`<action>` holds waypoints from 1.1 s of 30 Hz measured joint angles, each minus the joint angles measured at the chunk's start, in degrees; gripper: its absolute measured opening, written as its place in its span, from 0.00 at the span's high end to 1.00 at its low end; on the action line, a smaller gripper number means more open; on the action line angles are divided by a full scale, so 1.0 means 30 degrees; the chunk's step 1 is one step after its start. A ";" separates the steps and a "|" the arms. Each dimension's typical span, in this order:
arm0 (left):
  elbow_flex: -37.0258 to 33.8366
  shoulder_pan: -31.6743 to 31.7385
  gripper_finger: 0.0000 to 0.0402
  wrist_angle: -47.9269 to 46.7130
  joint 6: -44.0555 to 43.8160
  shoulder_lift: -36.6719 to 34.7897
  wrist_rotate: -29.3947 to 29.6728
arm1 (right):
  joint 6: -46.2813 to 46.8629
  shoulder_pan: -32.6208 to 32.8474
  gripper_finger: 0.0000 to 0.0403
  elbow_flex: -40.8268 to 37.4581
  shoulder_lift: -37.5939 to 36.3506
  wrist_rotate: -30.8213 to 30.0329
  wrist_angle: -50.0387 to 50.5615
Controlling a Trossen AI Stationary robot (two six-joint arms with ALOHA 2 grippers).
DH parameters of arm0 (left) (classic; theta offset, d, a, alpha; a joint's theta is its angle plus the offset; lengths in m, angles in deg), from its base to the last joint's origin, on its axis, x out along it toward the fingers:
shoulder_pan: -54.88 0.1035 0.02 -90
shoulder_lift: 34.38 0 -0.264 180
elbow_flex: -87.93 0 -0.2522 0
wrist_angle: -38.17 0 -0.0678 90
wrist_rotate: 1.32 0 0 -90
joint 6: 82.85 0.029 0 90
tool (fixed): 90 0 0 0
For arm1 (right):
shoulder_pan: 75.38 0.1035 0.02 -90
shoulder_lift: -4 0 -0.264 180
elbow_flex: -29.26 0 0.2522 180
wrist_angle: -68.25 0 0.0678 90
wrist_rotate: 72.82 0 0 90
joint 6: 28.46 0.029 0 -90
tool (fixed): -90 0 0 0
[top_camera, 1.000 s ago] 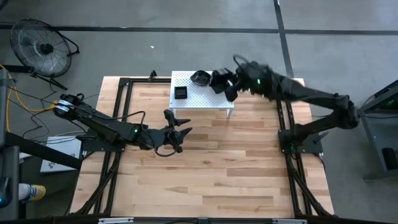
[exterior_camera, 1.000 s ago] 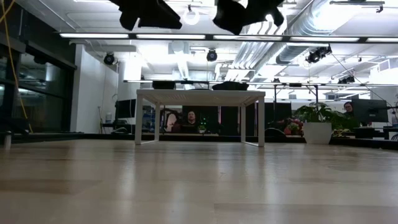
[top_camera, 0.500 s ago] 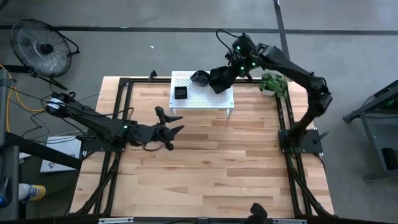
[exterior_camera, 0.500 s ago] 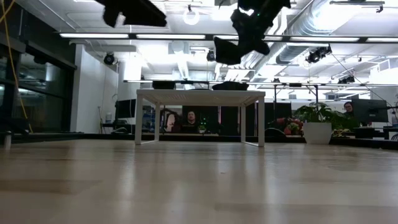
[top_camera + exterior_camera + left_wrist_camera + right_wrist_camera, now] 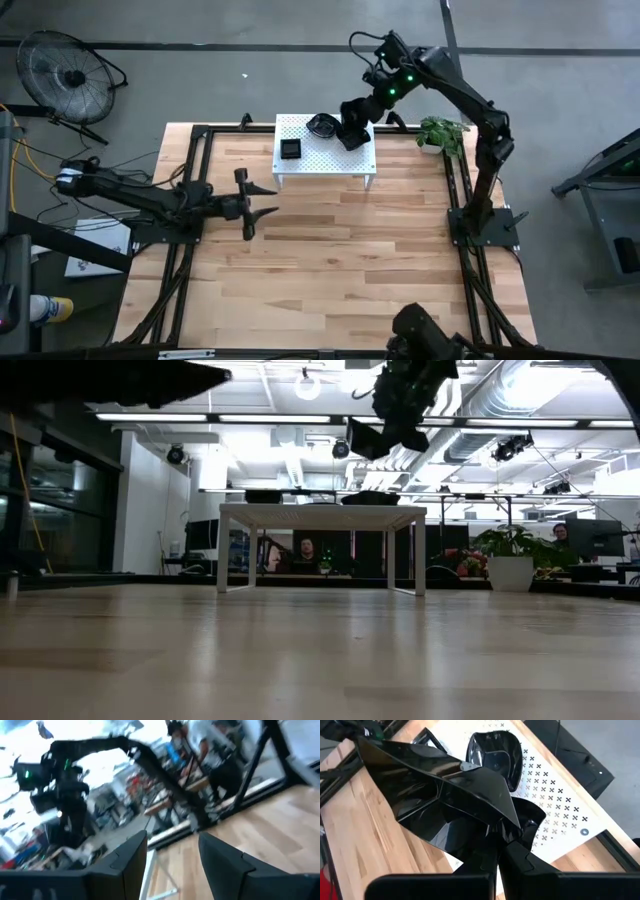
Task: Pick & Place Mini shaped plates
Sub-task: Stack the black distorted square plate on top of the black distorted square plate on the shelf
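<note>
Wood-plank surface (image 5: 340, 260) carries a white stand (image 5: 325, 157); right tool (image 5: 352, 133) pinches a black plate (image 5: 445, 800) (glossy); left tool (image 5: 250, 205) spread.

The right arm reaches from its base at the table's right edge, elbow raised high, wrist angled down toward the far centre of the table. The right gripper (image 5: 352, 128) hangs there with its fingers (image 5: 517, 851) closed on a black dish. The left arm lies low and extended across the table's left side. The left gripper (image 5: 255, 205) is held with fingers (image 5: 227, 865) spread apart, carrying nothing.
</note>
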 joint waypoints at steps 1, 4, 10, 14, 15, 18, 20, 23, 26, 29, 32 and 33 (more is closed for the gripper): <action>-0.0402 0.0304 0.56 0.0471 0.0012 -0.0261 -0.0692 | -0.0148 -0.0051 1.00 0.0116 0.0157 0.0126 0.0189; -0.1484 0.1185 0.56 0.1704 0.0051 -0.0532 -0.2819 | -0.0699 -0.0205 1.00 0.0124 0.0505 0.0390 0.0754; -0.3642 0.2617 0.56 0.4843 -0.0413 -0.0584 -0.5462 | -0.1636 -0.0308 1.00 0.0117 0.1403 0.0372 0.1418; -0.4917 0.2991 0.56 0.7230 -0.0572 -0.0601 -0.6345 | -0.2534 -0.0293 1.00 0.0117 0.1847 0.0429 0.2086; -0.5086 0.2992 0.56 0.7468 -0.0564 -0.0591 -0.6478 | -0.2666 -0.0306 1.00 0.0117 0.1960 0.0427 0.2174; -0.5289 0.3042 0.56 0.7634 -0.0762 -0.0626 -0.6671 | -0.3164 -0.0308 1.00 0.0109 0.2201 0.0379 0.2323; -0.5296 0.3042 0.56 0.7416 -0.0882 -0.0564 -0.6692 | -0.3516 -0.0308 1.00 0.0109 0.2308 0.0278 0.2396; -0.5304 0.3042 0.56 0.7231 -0.0882 -0.0593 -0.6706 | -0.3999 -0.0308 1.00 0.0109 0.2515 -0.0203 0.2397; -0.5317 0.3042 0.56 0.7074 -0.0882 -0.0586 -0.6706 | -0.4473 -0.0305 1.00 0.0109 0.2554 -0.0737 0.2433; -0.5331 0.3042 0.56 0.6907 -0.0882 -0.0586 -0.6706 | -0.4865 -0.0300 1.00 0.0109 0.2540 -0.0767 0.2430; -0.5333 0.3042 0.56 0.6911 -0.0882 -0.0586 -0.6706 | -0.5104 -0.0300 1.00 0.0109 0.2540 -0.0952 0.2428; -0.5340 0.3042 0.56 0.6876 -0.0882 -0.0586 -0.6706 | -0.5169 -0.0298 1.00 0.0109 0.2539 -0.1082 0.2417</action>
